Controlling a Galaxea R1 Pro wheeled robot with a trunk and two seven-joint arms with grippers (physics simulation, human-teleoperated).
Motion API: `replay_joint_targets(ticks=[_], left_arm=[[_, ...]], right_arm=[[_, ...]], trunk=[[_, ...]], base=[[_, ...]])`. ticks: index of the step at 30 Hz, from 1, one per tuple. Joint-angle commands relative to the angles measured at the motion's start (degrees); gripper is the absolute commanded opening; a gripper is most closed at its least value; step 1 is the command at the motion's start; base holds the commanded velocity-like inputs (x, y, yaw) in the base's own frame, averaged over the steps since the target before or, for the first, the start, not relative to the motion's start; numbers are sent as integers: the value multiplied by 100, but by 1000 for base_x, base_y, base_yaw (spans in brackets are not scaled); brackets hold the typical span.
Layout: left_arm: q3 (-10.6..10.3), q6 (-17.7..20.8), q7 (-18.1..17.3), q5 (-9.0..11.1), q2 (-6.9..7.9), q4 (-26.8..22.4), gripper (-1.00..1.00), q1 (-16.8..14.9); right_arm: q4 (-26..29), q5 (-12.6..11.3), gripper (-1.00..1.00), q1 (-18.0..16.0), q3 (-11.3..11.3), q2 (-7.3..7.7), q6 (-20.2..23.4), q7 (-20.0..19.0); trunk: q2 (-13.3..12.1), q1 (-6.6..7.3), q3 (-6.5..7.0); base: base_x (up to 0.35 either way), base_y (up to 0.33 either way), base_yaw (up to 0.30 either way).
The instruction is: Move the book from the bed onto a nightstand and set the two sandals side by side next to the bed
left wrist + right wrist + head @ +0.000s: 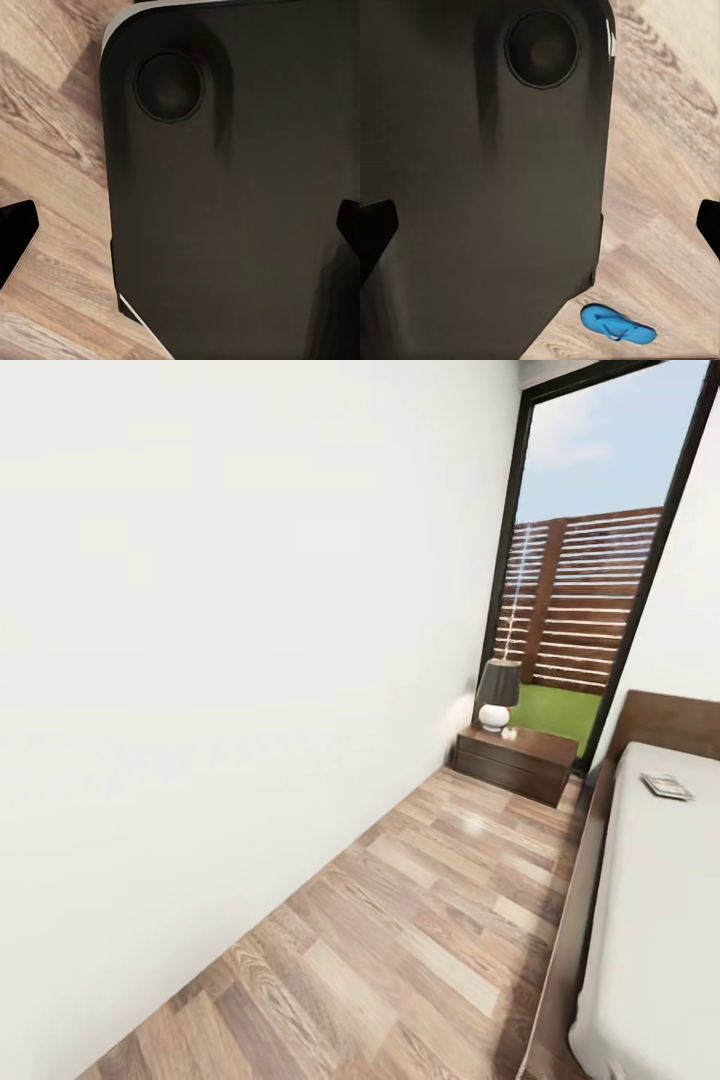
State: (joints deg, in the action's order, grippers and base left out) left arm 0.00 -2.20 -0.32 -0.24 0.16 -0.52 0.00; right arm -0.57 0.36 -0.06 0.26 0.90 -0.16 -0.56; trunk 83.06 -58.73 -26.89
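The book (666, 787) lies flat on the off-white bed (650, 920) near its brown headboard, at the right of the head view. The dark wood nightstand (517, 760) stands on the floor beyond the bed's head corner, against the far glass. One blue sandal (617, 324) lies on the wood floor beside my dark base in the right wrist view. My left gripper (180, 232) and right gripper (540, 232) both hang over the base, fingers spread wide and holding nothing.
A lamp (497, 695) with a dark shade and white foot stands on the nightstand. A white wall (220, 660) runs along the left, leaving a strip of wood floor (420, 920) between it and the bed frame. A tall glass door (585, 610) closes the far end.
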Motion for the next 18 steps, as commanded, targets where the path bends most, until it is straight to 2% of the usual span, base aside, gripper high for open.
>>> replay_joint_targets(ticks=[1,18], left_arm=[[-2,-17,-3,-3,1,0,100,0],[-1,-17,-3,-3,1,0,100,0]], right_arm=[[-5,1,100,-3,0,2,-2,-6],[-13,-48,100,-3,-4,5,-7,-10]], trunk=[[2,0,-4],[2,0,-4]], base=[[0,0,-277],[0,0,-277]])
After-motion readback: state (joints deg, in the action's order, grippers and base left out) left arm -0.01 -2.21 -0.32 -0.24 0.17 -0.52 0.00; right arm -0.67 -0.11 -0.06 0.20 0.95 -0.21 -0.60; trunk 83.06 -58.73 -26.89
